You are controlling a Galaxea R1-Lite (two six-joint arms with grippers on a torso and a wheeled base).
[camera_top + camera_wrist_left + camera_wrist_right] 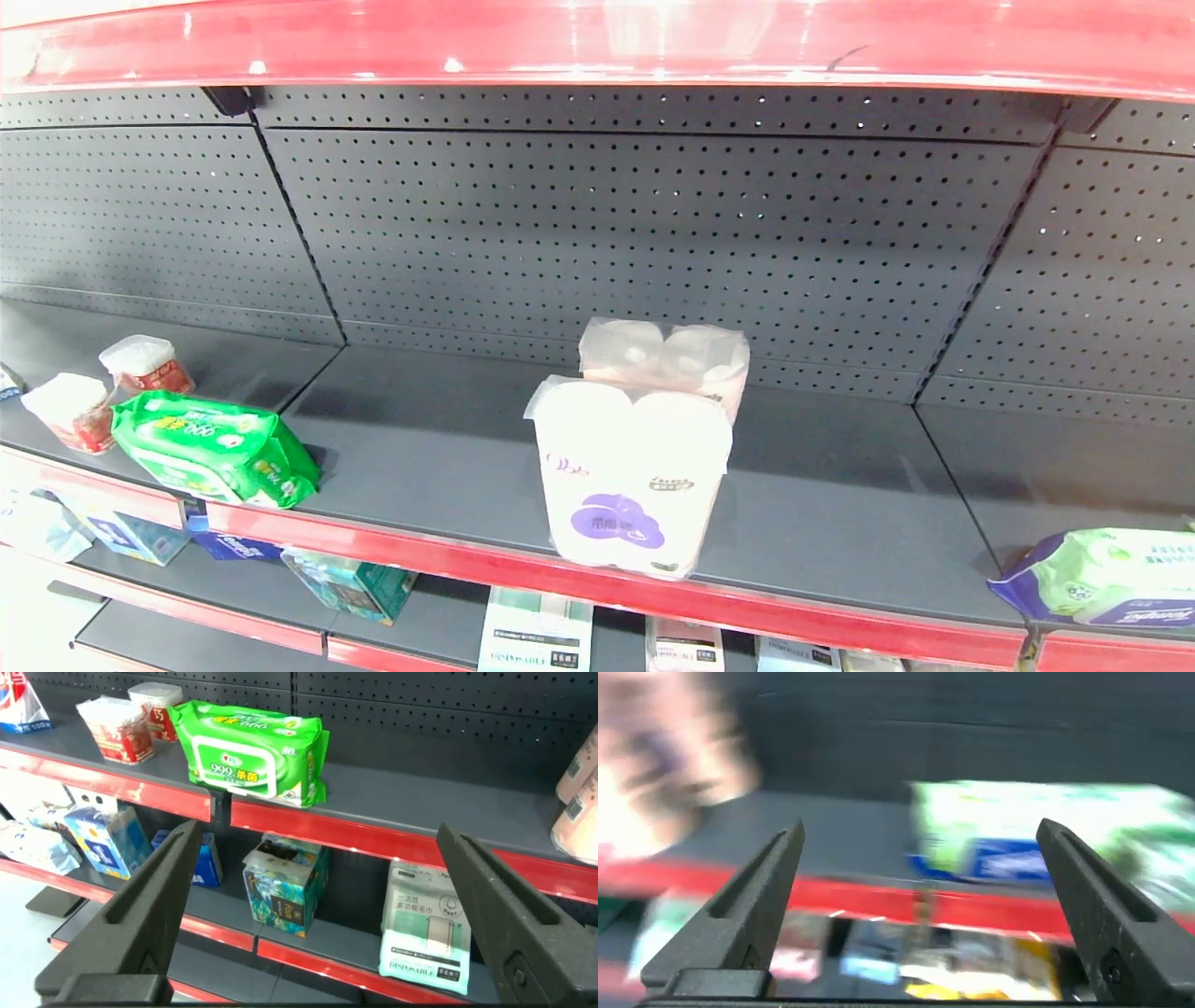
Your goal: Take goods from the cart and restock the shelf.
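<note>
The left end effector (318,833) points at the shelf front with its fingers spread wide and nothing between them. It sits level with the lower tier, where a teal box (285,891) and a white pack (425,933) stand. The right end effector (920,829) is likewise released and empty. It faces the red front edge under the green-and-blue wipes pack (1046,831), which lies flat at the right end of the shelf (429,448).

At the middle of the front edge a toilet roll pack (630,476) stands upright, its long axis vertical and its printed face outward. A second roll pack (667,359) stands just behind it, also upright. Toward the left end a green wipes pack (219,448) stands on its long side at the front edge, its long axis running roughly along that edge. Two small lidded tubs (70,411) stand beside and behind it, nearer the pegboard back wall (653,233).
</note>
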